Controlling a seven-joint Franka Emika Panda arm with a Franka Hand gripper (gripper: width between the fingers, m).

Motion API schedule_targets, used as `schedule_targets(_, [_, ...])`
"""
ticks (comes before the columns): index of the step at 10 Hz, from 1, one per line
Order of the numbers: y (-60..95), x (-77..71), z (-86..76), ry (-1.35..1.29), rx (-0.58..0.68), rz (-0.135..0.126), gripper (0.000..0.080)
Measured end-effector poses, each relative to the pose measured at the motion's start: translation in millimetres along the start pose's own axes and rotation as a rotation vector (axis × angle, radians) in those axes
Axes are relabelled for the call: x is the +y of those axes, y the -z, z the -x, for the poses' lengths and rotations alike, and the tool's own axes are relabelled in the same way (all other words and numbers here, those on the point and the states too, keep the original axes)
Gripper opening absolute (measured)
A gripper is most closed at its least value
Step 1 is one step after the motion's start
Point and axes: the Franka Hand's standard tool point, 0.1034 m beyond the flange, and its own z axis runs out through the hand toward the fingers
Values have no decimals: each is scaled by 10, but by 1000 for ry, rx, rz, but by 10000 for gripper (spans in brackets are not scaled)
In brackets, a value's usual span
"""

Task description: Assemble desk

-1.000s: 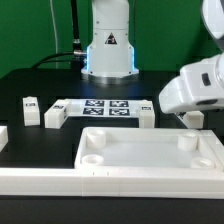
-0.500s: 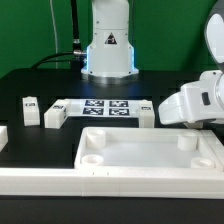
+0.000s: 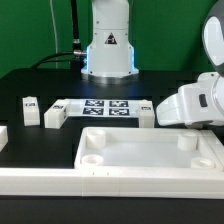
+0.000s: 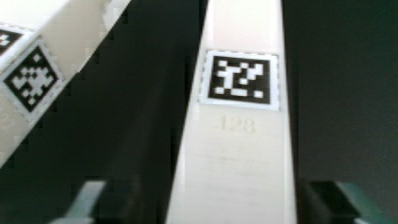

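The white tray-like tabletop (image 3: 150, 165) lies at the front of the exterior view, with round sockets in its corners. My gripper (image 3: 189, 119) is low behind its far right corner; its fingertips are hidden there. In the wrist view a long white leg (image 4: 240, 150) with a square tag (image 4: 242, 80) lies between my fingers (image 4: 89, 200). The gripper (image 4: 210, 206) is open, with a dark gap on each side of the leg. Three other tagged legs stand on the table: two at the exterior view's left (image 3: 31, 108) (image 3: 54, 117) and one by the marker board (image 3: 146, 113).
The marker board (image 3: 105, 107) lies in the middle in front of the robot base (image 3: 108, 50). A long white border rail (image 3: 40, 182) runs along the front. A white block (image 3: 3, 137) shows at the left edge. Another white tagged surface (image 4: 36, 70) lies beside the leg in the wrist view.
The gripper has come down over the last second. It has hardly moved in the last half second. The parts on the table have not moved.
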Motion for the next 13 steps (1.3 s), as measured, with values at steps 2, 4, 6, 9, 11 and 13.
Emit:
schedule_targets(2, [45,10,-2,-1,9,-2,288])
schedule_targets(4, [151,25,38,3,27,-3,288])
schedule_targets(6, [362,81,185,10,47,-8,288])
schedule_targets(9, [723,145,413,49,99,-5,289])
schedule_targets(11, [715,135,365,49,117,-6,291])
schedule_targets(13, [804,188,327,67,159,-16,290])
